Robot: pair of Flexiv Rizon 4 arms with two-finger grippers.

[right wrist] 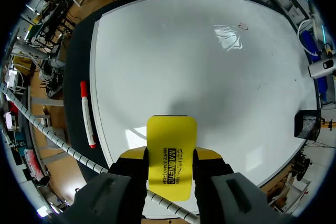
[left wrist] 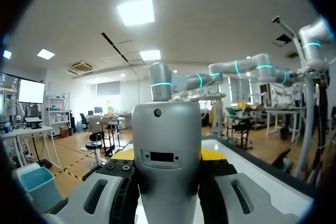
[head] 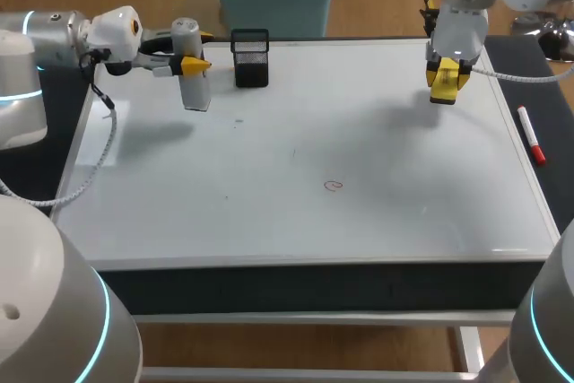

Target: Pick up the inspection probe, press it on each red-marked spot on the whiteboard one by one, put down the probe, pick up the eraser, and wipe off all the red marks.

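A whiteboard (head: 269,213) lies flat as the top of the surface, with a dark strip along its left and right edges. A single small red mark (head: 334,186), a loop, sits a little nearer the near edge than the far edge, just right of the middle. Nothing touches it.

On the dark strip along the right edge, about midway back, lies a marker pen (head: 531,134) with a red cap, running roughly parallel to that edge.

Further back, over the far right part of the whiteboard, the right arm (head: 462,6) points down. Its jaws are clamped on the two sides of a yellow eraser (right wrist: 171,156), which hangs above the board and casts a soft shadow on it.

Toward the far left corner, the left arm (head: 54,33) comes in level. Its jaws are closed on the grey inspection probe (head: 191,65), gripping its body from both sides. The probe stands upright and appears lifted off the board.

Just beside the probe, at the far edge, stands a black mesh pen holder (head: 250,58).
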